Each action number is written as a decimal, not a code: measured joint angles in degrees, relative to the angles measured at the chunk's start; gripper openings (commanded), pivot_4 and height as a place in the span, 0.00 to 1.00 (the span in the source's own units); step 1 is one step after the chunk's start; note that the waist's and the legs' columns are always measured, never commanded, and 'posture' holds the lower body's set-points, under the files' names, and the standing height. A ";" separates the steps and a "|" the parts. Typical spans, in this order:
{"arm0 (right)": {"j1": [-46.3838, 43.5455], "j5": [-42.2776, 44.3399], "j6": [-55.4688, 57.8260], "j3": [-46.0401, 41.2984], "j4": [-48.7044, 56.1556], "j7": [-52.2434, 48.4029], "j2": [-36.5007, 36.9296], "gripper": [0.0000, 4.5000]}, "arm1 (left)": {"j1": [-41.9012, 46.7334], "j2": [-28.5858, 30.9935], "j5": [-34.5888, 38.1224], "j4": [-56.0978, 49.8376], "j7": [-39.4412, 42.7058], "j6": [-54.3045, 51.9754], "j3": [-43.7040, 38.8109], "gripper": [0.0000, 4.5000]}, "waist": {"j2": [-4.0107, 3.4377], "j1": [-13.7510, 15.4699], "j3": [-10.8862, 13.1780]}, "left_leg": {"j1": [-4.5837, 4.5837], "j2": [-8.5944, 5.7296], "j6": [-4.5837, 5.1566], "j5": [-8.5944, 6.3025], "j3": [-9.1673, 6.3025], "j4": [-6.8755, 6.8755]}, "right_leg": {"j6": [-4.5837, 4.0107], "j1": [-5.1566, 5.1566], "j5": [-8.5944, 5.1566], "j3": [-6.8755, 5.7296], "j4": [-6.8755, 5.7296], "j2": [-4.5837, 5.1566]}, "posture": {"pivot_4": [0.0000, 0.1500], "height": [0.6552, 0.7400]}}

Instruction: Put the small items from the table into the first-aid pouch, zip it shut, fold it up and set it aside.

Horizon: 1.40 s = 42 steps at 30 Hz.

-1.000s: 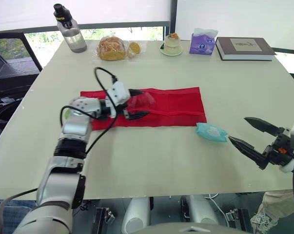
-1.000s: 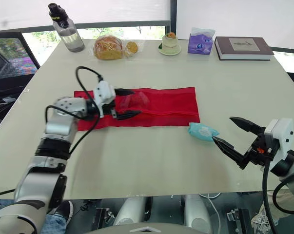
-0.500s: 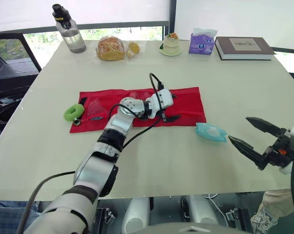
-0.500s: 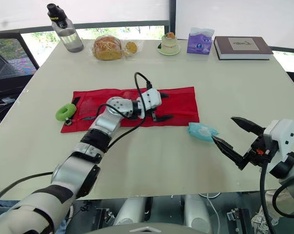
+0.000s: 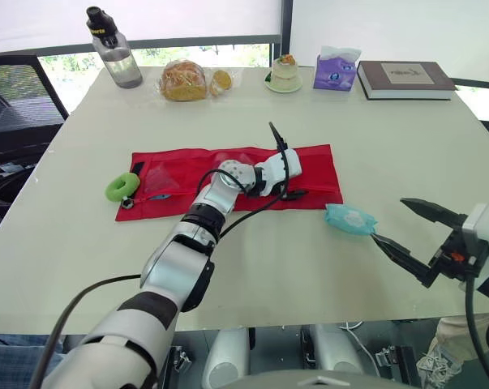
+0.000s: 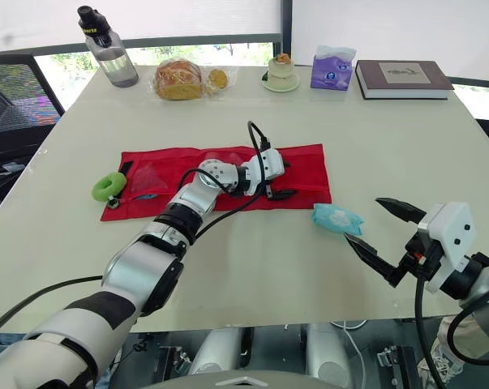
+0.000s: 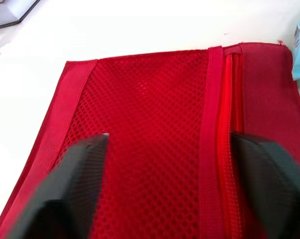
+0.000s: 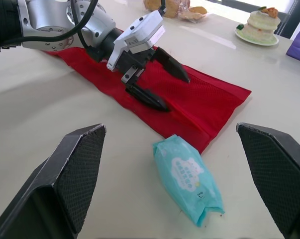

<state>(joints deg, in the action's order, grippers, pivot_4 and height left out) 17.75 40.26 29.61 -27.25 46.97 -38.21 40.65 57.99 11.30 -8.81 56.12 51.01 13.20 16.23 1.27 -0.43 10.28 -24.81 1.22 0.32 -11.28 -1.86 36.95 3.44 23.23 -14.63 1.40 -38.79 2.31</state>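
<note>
The red first-aid pouch [image 5: 228, 180] lies unfolded flat in the middle of the table. Its mesh pocket and zipper [image 7: 224, 124] are in the left wrist view. My left gripper [image 5: 301, 180] stands open over the pouch's right part, fingers [image 7: 75, 174] straddling the mesh just above the fabric. A teal wipes pack [image 5: 350, 220] lies on the table off the pouch's right front corner. My right gripper [image 5: 388, 220] is wide open just right of it, pointing at it; the wipes pack [image 8: 188, 178] lies ahead between the fingers [image 8: 75, 174]. A green ring [image 5: 122, 187] sits at the pouch's left end.
Along the far edge stand a water bottle [image 5: 114, 49], bagged bread [image 5: 186, 81], a small dessert on a plate [image 5: 286, 73], a purple tissue pack [image 5: 336, 71] and a book [image 5: 406, 81]. A black chair [image 5: 17, 105] is off the table's left side.
My left gripper has travelled right along the pouch from its left part to its right part, uncovering the green ring. The right gripper has edged slightly closer to the wipes pack.
</note>
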 measured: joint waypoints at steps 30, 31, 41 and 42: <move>-26.05 -25.94 -16.39 29.05 -40.79 -14.69 4.15 0.94 | -2.23 -2.36 1.14 -5.44 1.77 -4.23 -0.69 0.00 | -0.01 -0.21 0.00 | 0.01 -0.06 0.00 0.00 -0.02 0.05 | -0.20 -0.01 0.12 0.05 -0.05 -0.01 | 1.00 0.92; -26.19 -26.29 -16.71 29.35 -41.29 -14.85 3.75 0.88 | -2.39 -2.36 1.18 -5.82 1.79 -4.43 -0.68 0.00 | -0.01 -0.17 0.00 | 0.00 -0.06 0.00 0.00 -0.03 0.05 | -0.20 -0.01 0.12 0.05 -0.05 -0.01 | 1.00 0.92; -23.75 -26.51 -18.35 27.84 -39.37 -14.73 2.61 0.00 | -2.44 -2.52 3.15 -6.68 2.14 -6.80 -2.14 0.00 | -0.02 -0.18 0.00 | 0.01 -0.06 0.00 0.00 -0.02 0.08 | -0.19 -0.01 0.13 0.06 -0.06 -0.01 | 1.00 0.92; -23.34 -26.16 -17.82 27.68 -38.65 -14.51 2.48 0.00 | -2.44 -2.57 3.85 -6.73 2.46 -7.26 -2.62 0.00 | -0.02 -0.19 0.00 | 0.00 -0.06 -0.01 0.00 -0.02 0.08 | -0.19 -0.01 0.13 0.06 -0.06 -0.01 | 1.00 0.92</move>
<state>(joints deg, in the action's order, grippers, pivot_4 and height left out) -5.59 14.10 11.80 0.43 8.32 -52.73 43.12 55.55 8.73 -4.96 49.39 53.47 5.95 13.61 1.25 -0.62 10.28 -24.80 1.17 0.32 -11.27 -1.89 37.03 3.25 23.22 -14.50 1.45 -38.85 2.30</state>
